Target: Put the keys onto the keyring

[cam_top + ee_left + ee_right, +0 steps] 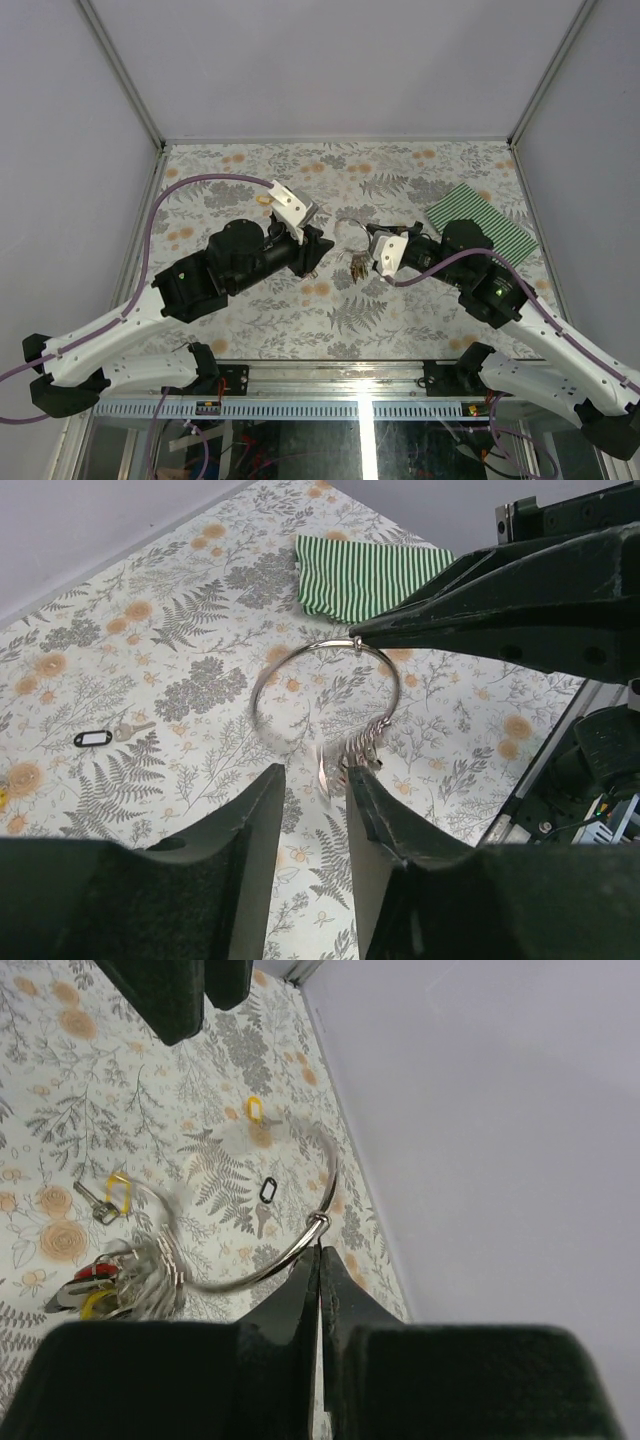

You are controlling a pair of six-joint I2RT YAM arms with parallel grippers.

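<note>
The keyring (241, 1282) is a thin silver wire circle held up above the table. My right gripper (319, 1248) is shut on it just below its small clasp. A bunch of keys (125, 1280) with red and yellow heads hangs on the ring's low side, blurred. In the left wrist view the keyring (310, 648) stands in front of me with the keys (355, 752) dangling right past my fingertips. My left gripper (314, 775) is open, with nothing between its fingers. From above, both grippers (318, 252) (368, 232) meet mid-table at the ring (352, 228).
A key with a black oval tag (95, 738) lies on the floral tabletop to the left. Another key with a yellow tag (115, 1192) and a loose yellow loop (254, 1110) lie near it. A green striped cloth (480, 222) is at the back right.
</note>
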